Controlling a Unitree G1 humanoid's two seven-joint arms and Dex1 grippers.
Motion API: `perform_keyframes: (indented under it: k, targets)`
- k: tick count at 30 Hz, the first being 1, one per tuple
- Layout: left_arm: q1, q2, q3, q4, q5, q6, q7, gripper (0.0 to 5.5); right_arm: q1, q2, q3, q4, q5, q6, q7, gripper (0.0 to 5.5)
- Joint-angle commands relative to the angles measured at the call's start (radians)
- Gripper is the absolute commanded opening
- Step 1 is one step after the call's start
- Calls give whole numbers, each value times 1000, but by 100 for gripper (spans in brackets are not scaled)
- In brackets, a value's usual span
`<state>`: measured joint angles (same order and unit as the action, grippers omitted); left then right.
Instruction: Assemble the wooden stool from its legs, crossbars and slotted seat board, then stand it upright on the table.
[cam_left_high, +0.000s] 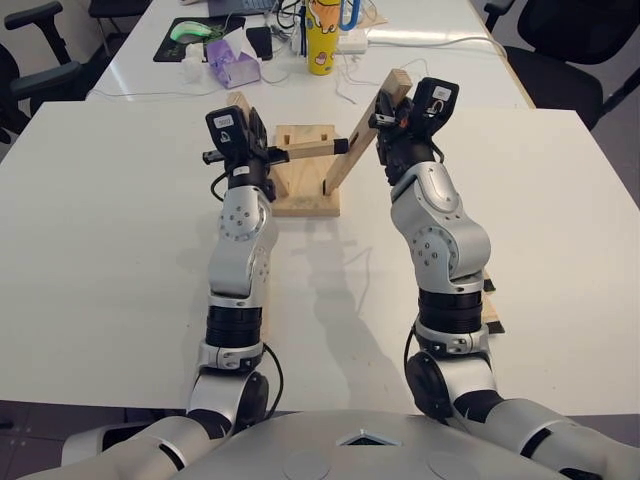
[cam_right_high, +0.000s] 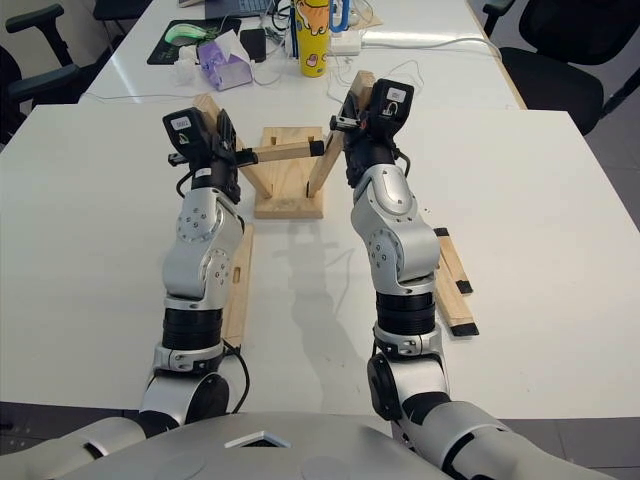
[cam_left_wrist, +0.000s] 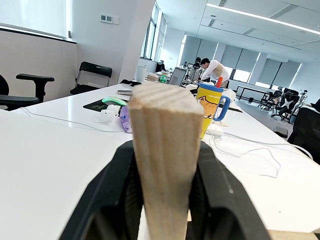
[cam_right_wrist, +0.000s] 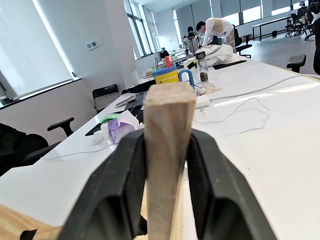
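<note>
The slotted seat board (cam_left_high: 305, 172) lies flat at the table's far middle. Two legs lean up from it. My left gripper (cam_left_high: 232, 135) is shut on the left leg (cam_left_wrist: 161, 130), whose end grain stands between the black fingers (cam_left_wrist: 117, 192). My right gripper (cam_left_high: 412, 108) is shut on the right leg (cam_left_high: 358, 142), which tilts up to the right; in the right wrist view the leg (cam_right_wrist: 167, 130) sits clamped between the fingers (cam_right_wrist: 122, 185). A crossbar (cam_right_high: 285, 151) spans between the two legs above the board.
A loose wooden piece (cam_right_high: 238, 285) lies under my left arm, and two more (cam_right_high: 452, 278) lie right of my right arm. Behind on another table stand a yellow mug (cam_left_high: 320, 40), a purple box (cam_left_high: 232, 66) and cables. Office chairs surround the tables.
</note>
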<state>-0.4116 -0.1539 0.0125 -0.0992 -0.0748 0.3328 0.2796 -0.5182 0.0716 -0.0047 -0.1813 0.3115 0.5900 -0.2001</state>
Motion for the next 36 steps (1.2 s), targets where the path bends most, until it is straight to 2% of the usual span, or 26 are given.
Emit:
perform_keyframes:
  k: [1,8,13,15,19,24,36]
  targets:
    - [29,-62,11,19,-39,29,3,104,14,-11,61,55,-28,84,48,104]
    - [25,-65,1,20,-45,22,-14,104,-8,-13,110,95,-54,106,103,104]
    - [22,-57,-21,21,-42,3,-43,104,-14,0,100,124,-51,114,121,104]
    - [21,-47,-36,22,-29,-1,-51,104,-19,5,84,134,-46,112,118,104]
    - [23,-36,-39,26,-15,8,-48,104,-35,43,-22,173,-3,108,81,104]
    - [21,-16,-36,40,19,29,-35,104,-46,43,-55,190,-17,86,82,104]
    - [20,-11,-27,44,50,52,-27,104,-10,31,38,117,-68,48,137,104]
